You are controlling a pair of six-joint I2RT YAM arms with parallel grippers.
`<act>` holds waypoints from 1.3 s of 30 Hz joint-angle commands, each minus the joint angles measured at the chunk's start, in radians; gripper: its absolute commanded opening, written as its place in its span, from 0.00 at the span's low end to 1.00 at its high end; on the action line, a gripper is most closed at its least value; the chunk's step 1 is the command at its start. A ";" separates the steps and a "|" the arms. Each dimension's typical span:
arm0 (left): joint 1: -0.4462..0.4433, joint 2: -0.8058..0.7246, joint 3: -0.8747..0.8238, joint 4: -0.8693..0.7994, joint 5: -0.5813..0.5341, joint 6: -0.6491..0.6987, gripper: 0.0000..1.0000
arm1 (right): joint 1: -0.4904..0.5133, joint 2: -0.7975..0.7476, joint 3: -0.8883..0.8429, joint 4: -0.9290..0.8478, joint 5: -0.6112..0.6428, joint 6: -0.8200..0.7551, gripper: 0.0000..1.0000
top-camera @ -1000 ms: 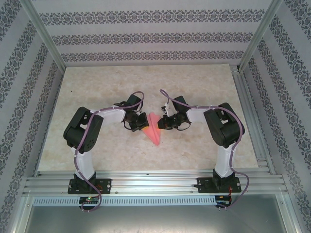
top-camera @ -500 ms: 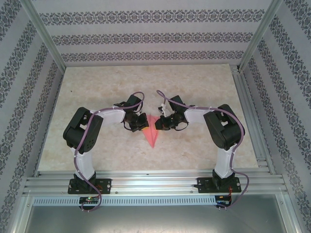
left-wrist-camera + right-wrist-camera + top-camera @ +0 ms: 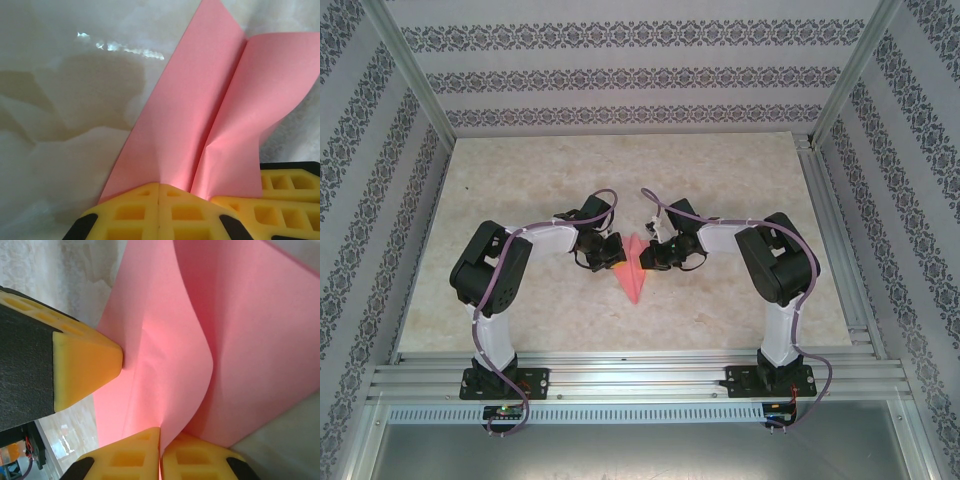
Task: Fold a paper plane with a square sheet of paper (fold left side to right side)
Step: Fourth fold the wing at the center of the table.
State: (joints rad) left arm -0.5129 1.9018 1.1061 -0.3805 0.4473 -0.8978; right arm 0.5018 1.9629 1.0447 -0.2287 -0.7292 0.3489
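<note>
The paper plane (image 3: 633, 272) sits a little toward 6 o'clock of the table's middle, a narrow pink-red dart with its point aimed at 6 o'clock and its wide end up between the two grippers. The left gripper (image 3: 613, 255) is at its 9 o'clock and the right gripper (image 3: 652, 255) at its 3 o'clock, both right against the paper. There is one piece of paper, two arms and two grippers. From overhead the jaws are too small to read, but the wrist cameras settle it. On the left wrist the yellow pads (image 3: 135, 212) are pressed together with the paper plane (image 3: 190, 125) lying flat beneath them, so the left gripper (image 3: 159, 200) is pressing on it. On the right wrist the right gripper (image 3: 160, 450) pinches the paper plane (image 3: 235, 340) between closed pads. That view also catches a wedge-shaped yellow finger (image 3: 85, 365) touching the sheet from 9 o'clock. Up close the left wrist shows a straight edge running toward 1 o'clock, a centre crease and a flap curling over at 3 o'clock (the overhead camera flattens all that). The table (image 3: 520, 180) has a wide stretch of marbled top toward 12 o'clock and at both sides, out to the metal frame rails (image 3: 830, 220).
</note>
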 commanded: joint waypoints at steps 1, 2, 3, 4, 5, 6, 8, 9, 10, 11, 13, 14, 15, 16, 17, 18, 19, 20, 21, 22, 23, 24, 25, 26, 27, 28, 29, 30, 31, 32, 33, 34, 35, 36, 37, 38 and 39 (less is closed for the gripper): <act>-0.012 -0.009 -0.011 -0.039 -0.019 0.020 0.04 | 0.011 0.047 -0.008 -0.024 0.048 -0.014 0.09; -0.012 -0.017 -0.005 -0.044 -0.017 0.024 0.07 | 0.011 0.046 -0.008 -0.031 0.053 -0.017 0.09; -0.012 -0.028 0.001 -0.050 -0.021 0.029 0.10 | 0.012 0.047 -0.009 -0.036 0.056 -0.021 0.09; -0.012 -0.042 0.011 -0.061 -0.024 0.035 0.15 | 0.012 0.046 -0.010 -0.040 0.061 -0.023 0.09; -0.009 -0.060 0.021 -0.076 -0.029 0.046 0.19 | 0.012 0.046 -0.011 -0.047 0.065 -0.027 0.09; -0.008 -0.081 0.028 -0.088 -0.039 0.054 0.22 | 0.012 0.047 -0.009 -0.052 0.068 -0.031 0.09; -0.004 -0.136 0.042 -0.119 -0.062 0.068 0.29 | 0.012 0.047 -0.008 -0.059 0.069 -0.034 0.09; -0.005 -0.161 0.044 -0.126 -0.070 0.073 0.31 | 0.012 0.047 -0.008 -0.059 0.069 -0.034 0.09; -0.005 -0.190 0.040 -0.131 -0.077 0.073 0.32 | 0.012 0.045 -0.010 -0.060 0.071 -0.034 0.09; -0.004 -0.215 0.032 -0.126 -0.074 0.074 0.31 | 0.013 0.045 -0.008 -0.060 0.068 -0.034 0.09; -0.008 -0.242 0.007 -0.099 -0.046 0.065 0.26 | 0.015 0.044 -0.005 -0.062 0.071 -0.034 0.09; -0.013 -0.248 -0.010 -0.072 -0.022 0.054 0.20 | 0.017 0.046 -0.003 -0.063 0.070 -0.036 0.09; -0.020 -0.247 -0.027 -0.043 0.002 0.042 0.17 | 0.019 0.049 -0.001 -0.064 0.071 -0.036 0.09; -0.032 -0.240 -0.046 -0.003 0.031 0.028 0.14 | 0.021 0.052 0.001 -0.067 0.072 -0.037 0.09; -0.044 -0.227 -0.060 0.030 0.059 0.014 0.10 | 0.024 0.054 0.003 -0.067 0.072 -0.037 0.09; -0.056 -0.214 -0.068 0.052 0.075 0.001 0.06 | 0.024 0.055 0.006 -0.066 0.074 -0.037 0.09; -0.069 -0.201 -0.077 0.077 0.084 -0.013 0.03 | 0.026 0.057 0.006 -0.066 0.074 -0.034 0.09; -0.082 -0.192 -0.087 0.100 0.090 -0.024 0.00 | 0.027 0.058 0.005 -0.066 0.074 -0.034 0.09; -0.093 -0.189 -0.093 0.110 0.089 -0.033 0.00 | 0.029 0.059 0.005 -0.070 0.078 -0.034 0.09; -0.104 -0.185 -0.099 0.119 0.084 -0.037 0.00 | 0.029 0.060 0.005 -0.072 0.082 -0.036 0.09; -0.112 -0.186 -0.108 0.126 0.080 -0.042 0.00 | 0.029 0.060 0.007 -0.078 0.084 -0.037 0.09; -0.119 -0.184 -0.118 0.132 0.076 -0.050 0.00 | 0.028 0.062 0.007 -0.078 0.085 -0.037 0.09; -0.123 -0.182 -0.133 0.150 0.077 -0.064 0.00 | 0.029 0.063 0.008 -0.079 0.083 -0.038 0.09; -0.127 -0.178 -0.152 0.180 0.087 -0.082 0.00 | 0.030 0.064 0.008 -0.081 0.084 -0.037 0.09; -0.129 -0.174 -0.171 0.206 0.094 -0.102 0.00 | 0.030 0.064 0.010 -0.081 0.083 -0.037 0.09; -0.130 -0.166 -0.186 0.234 0.102 -0.119 0.00 | 0.030 0.064 0.011 -0.081 0.083 -0.037 0.09; -0.130 -0.160 -0.197 0.263 0.109 -0.134 0.00 | 0.032 0.064 0.011 -0.081 0.083 -0.037 0.09; -0.131 -0.157 -0.202 0.278 0.111 -0.143 0.00 | 0.032 0.065 0.013 -0.081 0.083 -0.037 0.09; -0.133 -0.152 -0.204 0.288 0.111 -0.148 0.00 | 0.032 0.065 0.013 -0.083 0.083 -0.037 0.09; -0.134 -0.146 -0.201 0.296 0.114 -0.152 0.00 | 0.031 0.065 0.014 -0.083 0.083 -0.036 0.09; -0.137 -0.141 -0.198 0.298 0.117 -0.154 0.00 | 0.033 0.064 0.014 -0.083 0.082 -0.036 0.09; -0.140 -0.134 -0.192 0.299 0.117 -0.156 0.00 | 0.033 0.066 0.016 -0.083 0.083 -0.037 0.09; -0.145 -0.128 -0.190 0.303 0.117 -0.158 0.00 | 0.034 0.067 0.016 -0.085 0.083 -0.038 0.09; -0.149 -0.122 -0.187 0.307 0.119 -0.162 0.00 | 0.034 0.067 0.018 -0.085 0.083 -0.039 0.09; -0.150 -0.117 -0.186 0.310 0.121 -0.164 0.00 | 0.033 0.068 0.018 -0.087 0.083 -0.038 0.09; -0.151 -0.115 -0.187 0.317 0.123 -0.168 0.00 | 0.034 0.068 0.018 -0.086 0.083 -0.039 0.09; -0.151 -0.115 -0.187 0.319 0.120 -0.169 0.00 | 0.034 0.068 0.018 -0.084 0.082 -0.039 0.09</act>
State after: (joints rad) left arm -0.6491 1.7786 0.9096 -0.1272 0.5476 -1.0393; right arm 0.5106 1.9713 1.0710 -0.2745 -0.7055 0.3382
